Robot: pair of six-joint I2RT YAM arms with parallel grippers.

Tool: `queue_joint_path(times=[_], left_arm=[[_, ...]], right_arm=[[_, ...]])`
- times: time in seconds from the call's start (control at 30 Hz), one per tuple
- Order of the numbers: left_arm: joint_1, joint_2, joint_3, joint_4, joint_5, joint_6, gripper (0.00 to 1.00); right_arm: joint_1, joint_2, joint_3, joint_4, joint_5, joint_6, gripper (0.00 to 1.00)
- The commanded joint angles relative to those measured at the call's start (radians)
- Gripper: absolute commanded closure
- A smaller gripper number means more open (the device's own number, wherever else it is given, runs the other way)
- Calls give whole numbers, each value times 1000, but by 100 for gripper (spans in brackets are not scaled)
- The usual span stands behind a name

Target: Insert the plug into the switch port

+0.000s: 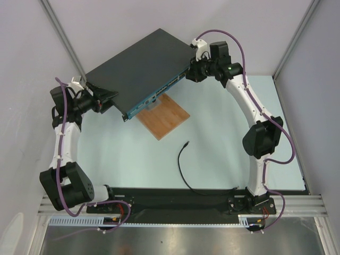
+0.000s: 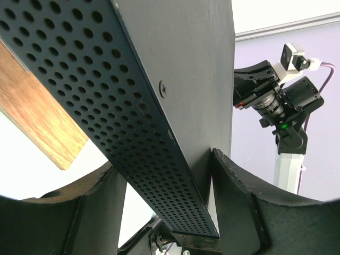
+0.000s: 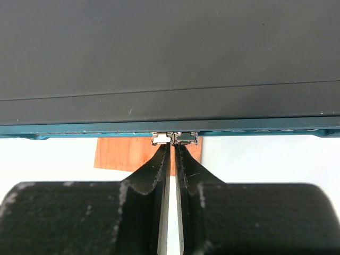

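Switch box (image 1: 143, 64) is clamped by left gripper (image 2: 162, 162); right gripper (image 3: 171, 146) is barely parted, empty, at port strip (image 3: 79, 129); plug (image 1: 186, 143) is seen mid table (image 1: 223, 149).

Left gripper (image 2: 162, 159) clamped wide, right gripper (image 3: 172, 144) barely parted (a slit).

Board (image 1: 169, 119) lies partly hidden under switch (image 1: 142, 65). Ports (image 1: 159, 95) are too small to tell apart from above; at right wrist, edge-on, their openings are unseen. Plug (image 1: 186, 143) is too small to show its shape.
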Motion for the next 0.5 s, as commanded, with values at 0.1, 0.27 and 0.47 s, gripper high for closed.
queue_joint_path(times=[0.1,0.27,0.47], left_arm=[[-87,-3,29,63,-66,308,100],[-88,0,32,58,-69,313,100],[-90,8,51,28,-78,347,100]], right_arm=[[48,-71,39,316,-120,2,90],[57,-56,56,375,-122,31,91],[89,2,125,400,-131,56,98]])
